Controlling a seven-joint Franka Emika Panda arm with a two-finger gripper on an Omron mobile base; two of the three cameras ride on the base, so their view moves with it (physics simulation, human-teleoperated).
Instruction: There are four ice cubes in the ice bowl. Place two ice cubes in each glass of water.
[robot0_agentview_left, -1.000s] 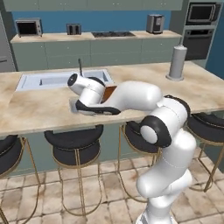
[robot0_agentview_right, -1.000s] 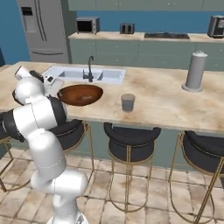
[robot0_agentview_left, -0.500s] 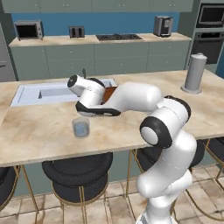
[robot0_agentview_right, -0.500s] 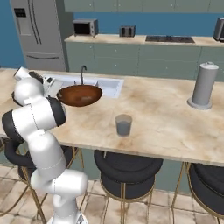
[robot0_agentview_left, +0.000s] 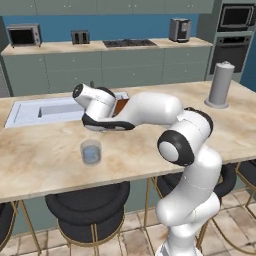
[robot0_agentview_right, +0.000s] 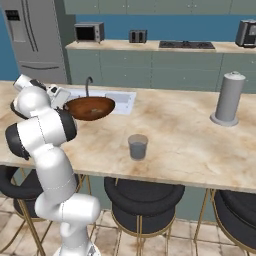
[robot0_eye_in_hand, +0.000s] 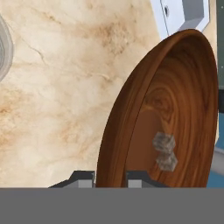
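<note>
Above the beige marble island counter (robot0_agentview_right: 190, 145), the closed gripper (robot0_eye_in_hand: 109, 177) pinches the reddish-brown wooden ice bowl (robot0_eye_in_hand: 131, 113) by its rim; two greyish ice cubes (robot0_eye_in_hand: 164, 151) lie inside. Tilt gently over the clear tumbler (robot0_agentview_left: 91, 151).

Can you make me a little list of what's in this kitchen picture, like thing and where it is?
bowl: brown wooden, held above the counter by the sink
ice cubes: two showing inside the bowl
glass: on the counter, apart from the bowl
gripper: shut on the bowl's rim
canister: tall, grey, far end of the counter
</note>
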